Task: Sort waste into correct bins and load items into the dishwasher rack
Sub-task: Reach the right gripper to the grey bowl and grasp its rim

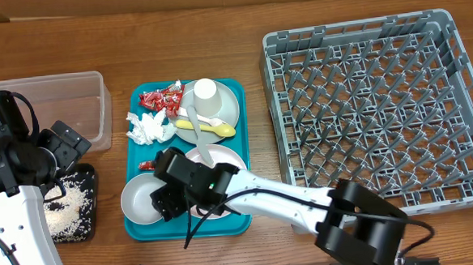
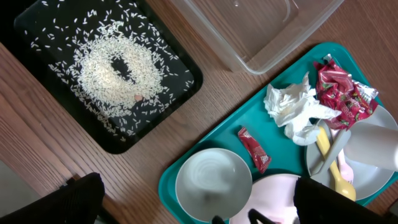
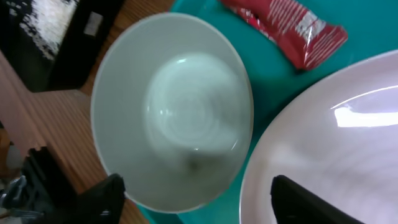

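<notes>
The right gripper (image 3: 199, 198) hangs jaws apart astride the small white bowl (image 3: 174, 112), which sits on the teal tray (image 3: 264, 68) just beside the pink plate (image 3: 323, 149); beyond, the left gripper (image 2: 211, 202) hovers, jaws wide apart, near the rice-strewn black tray (image 2: 177, 68)

A teal tray (image 1: 134, 154) lies flat on the wooden table (image 1: 215, 36), just left of centre

On serving tray (image 1: 140, 151), bowl (image 1: 134, 199) left of plate (image 1: 222, 158); dishwasher rack (image 1: 381, 100) right; leftward, tub (image 1: 56, 97) behind shallow tray (image 1: 90, 179) holding rice (image 1: 66, 208).
</notes>
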`<state>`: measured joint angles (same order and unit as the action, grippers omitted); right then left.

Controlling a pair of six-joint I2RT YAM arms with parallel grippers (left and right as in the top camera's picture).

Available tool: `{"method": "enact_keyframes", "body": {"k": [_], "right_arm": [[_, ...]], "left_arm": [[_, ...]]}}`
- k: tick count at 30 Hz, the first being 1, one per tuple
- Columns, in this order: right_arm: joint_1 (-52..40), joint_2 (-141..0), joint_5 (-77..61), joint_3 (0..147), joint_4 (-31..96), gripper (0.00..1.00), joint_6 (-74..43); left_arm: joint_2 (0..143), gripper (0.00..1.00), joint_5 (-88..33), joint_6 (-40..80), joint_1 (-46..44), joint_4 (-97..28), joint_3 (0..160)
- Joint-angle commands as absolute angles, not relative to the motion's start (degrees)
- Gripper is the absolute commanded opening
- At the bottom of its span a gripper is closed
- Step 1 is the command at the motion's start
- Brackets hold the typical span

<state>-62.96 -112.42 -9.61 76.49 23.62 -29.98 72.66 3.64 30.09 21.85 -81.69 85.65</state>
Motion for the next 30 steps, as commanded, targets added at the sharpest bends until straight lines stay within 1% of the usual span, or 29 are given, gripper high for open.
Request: {"method": "enact_keyframes", "body": {"k": [1,2,6,8,9,10,12,20,24,28,30], "right_arm": [[-63.3,-113.4,-8.8,77.2,23.0,0.74,-32.2],[-63.3,-113.7,-8.8,77.2,22.9,0.74,-32.9],[-63.3,-114.6,-9.0,77.2,22.8,0.65,-33.3],[-63.3,-114.6,-8.9,77.2,22.7,0.6,-33.3],[-63.3,-114.6,-9.0,77.2,22.4,0.53,-33.3],[-63.3,-114.6,-9.0,77.2,22.4,0.5,-33.3],[-63.3,-114.6,-9.0,77.2,22.4,0.48,-33.3],[-63.4,-115.6,-9.0,77.2,22.6,0.47,-34.6],[-63.4,-115.7,-9.0,77.2,22.3,0.32,-34.8],[-63.4,-115.7,-9.0,77.2,22.3,0.27,-34.8],[-63.4,-115.7,-9.0,77.2,22.3,0.23,-34.8]], "left_arm": [[72.6,1.0,3.4,30.9,22.2,-81.8,86.4],[72.6,1.0,3.4,30.9,22.2,-81.8,86.4],[72.6,1.0,3.4,30.9,22.2,-81.8,86.4],[72.6,1.0,3.4,30.9,22.2,-81.8,86.4],[72.6,1.0,3.4,30.9,22.2,-81.8,86.4],[72.6,1.0,3.4,30.9,22.2,-81.8,86.4],[72.6,1.0,3.4,30.9,22.2,-81.8,86.4],[72.6,1.0,3.4,30.9,22.2,-81.8,86.4],[72.6,1.0,3.4,30.9,22.2,-81.8,86.4],[72.6,1.0,3.4,30.9,22.2,-81.8,86.4],[72.6,1.0,3.4,30.9,22.2,-81.8,86.4]]}}
